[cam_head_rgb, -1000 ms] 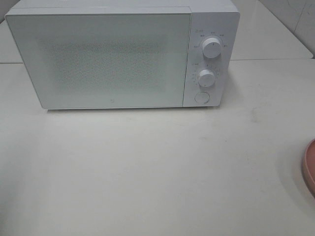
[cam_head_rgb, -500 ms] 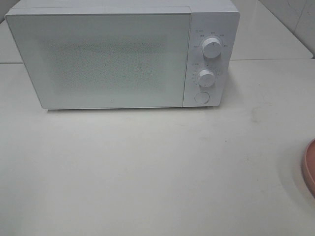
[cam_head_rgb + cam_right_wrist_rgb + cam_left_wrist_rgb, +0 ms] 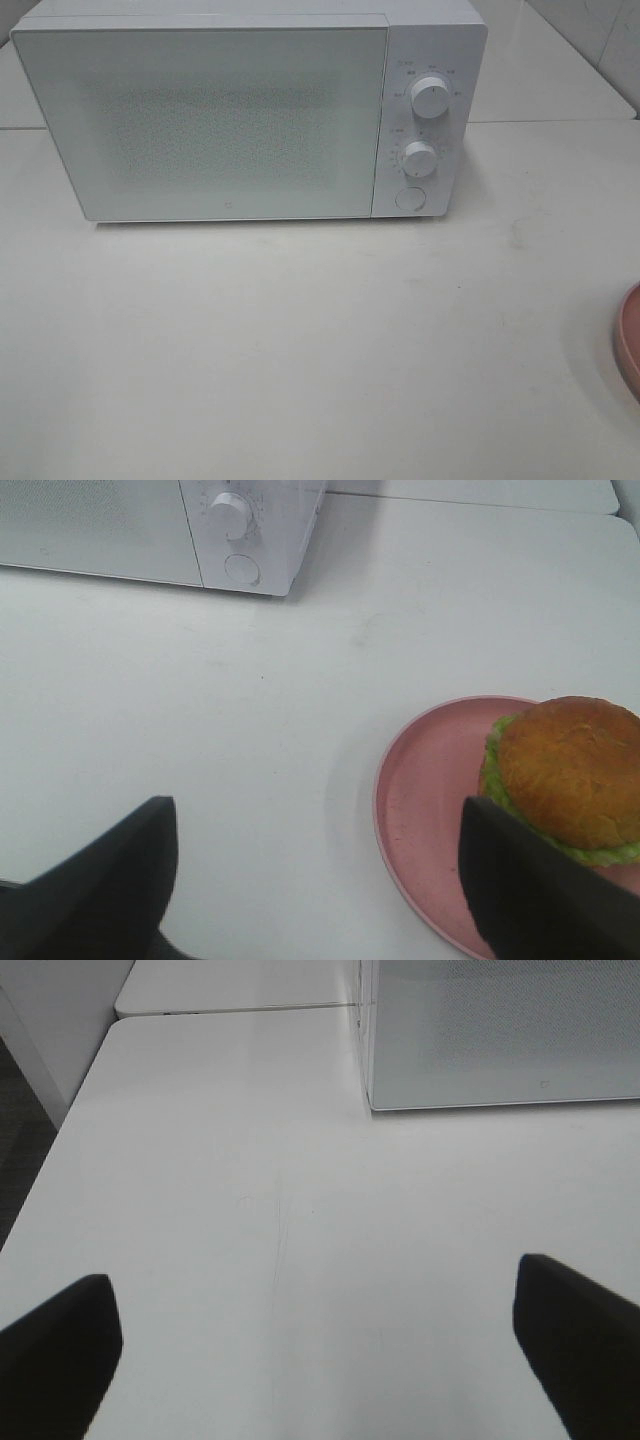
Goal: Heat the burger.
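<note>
A white microwave (image 3: 250, 110) stands at the back of the white bench (image 3: 300, 350), door (image 3: 200, 115) shut. Its control panel on the right carries two knobs, upper (image 3: 430, 99) and lower (image 3: 420, 158), with a round button (image 3: 410, 198) below them.

A pink plate (image 3: 440, 820) sits at the right edge of the bench, well apart from the microwave; in the high view only a sliver of its rim (image 3: 630, 340) shows. The burger (image 3: 565, 780) lies on the plate, toward its far-right side, bun top up, lettuce frill showing at the edge.

Left gripper (image 3: 320, 1350): jaws wide, nothing between them, over bare bench near the microwave's front left corner. Neither arm appears in the high view.

Right gripper (image 3: 320, 880): jaws wide, nothing held. It hangs above the bench beside the plate; one finger (image 3: 530, 890) overlaps the plate's near rim in the wrist view, and whether it touches cannot be told.

The bench between plate and microwave is bare. The shut door stands between the burger and the oven cavity.
</note>
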Tool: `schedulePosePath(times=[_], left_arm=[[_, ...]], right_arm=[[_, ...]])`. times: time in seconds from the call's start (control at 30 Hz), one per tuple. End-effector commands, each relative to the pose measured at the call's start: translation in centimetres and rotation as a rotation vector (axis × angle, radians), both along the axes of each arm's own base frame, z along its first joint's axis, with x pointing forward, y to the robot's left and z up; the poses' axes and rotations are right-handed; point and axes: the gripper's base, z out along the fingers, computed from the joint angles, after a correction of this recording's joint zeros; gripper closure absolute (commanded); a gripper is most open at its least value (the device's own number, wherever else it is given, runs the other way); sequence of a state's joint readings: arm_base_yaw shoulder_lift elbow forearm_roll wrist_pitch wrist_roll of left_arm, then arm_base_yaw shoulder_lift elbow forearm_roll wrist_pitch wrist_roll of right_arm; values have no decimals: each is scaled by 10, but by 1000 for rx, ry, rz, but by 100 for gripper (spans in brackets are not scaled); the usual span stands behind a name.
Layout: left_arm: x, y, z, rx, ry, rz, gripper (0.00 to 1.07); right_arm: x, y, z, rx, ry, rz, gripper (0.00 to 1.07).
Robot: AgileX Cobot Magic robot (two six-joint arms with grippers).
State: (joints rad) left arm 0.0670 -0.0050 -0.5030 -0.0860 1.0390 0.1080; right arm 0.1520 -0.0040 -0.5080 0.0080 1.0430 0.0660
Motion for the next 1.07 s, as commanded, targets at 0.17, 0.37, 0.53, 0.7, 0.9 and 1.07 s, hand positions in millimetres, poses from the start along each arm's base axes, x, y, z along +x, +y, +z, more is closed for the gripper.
schedulePosePath(times=[0.17, 0.37, 0.53, 0.7, 0.9, 1.07], left_arm=[[-4, -1, -1, -14, -23, -1, 6], [-4, -1, -1, -14, -23, -1, 6], [-4, -1, -1, -14, -23, -1, 6], [-4, -1, -1, -14, -23, -1, 6], [-4, -1, -1, -14, -23, -1, 6], [-4, -1, -1, -14, -23, -1, 6]], right_arm=[[-3, 0, 0, 3, -24, -3, 32], [-3, 0, 0, 3, -24, -3, 32], [-3, 0, 0, 3, -24, -3, 32], [-3, 0, 0, 3, -24, -3, 32], [-3, 0, 0, 3, -24, -3, 32], [-3, 0, 0, 3, -24, -3, 32]])
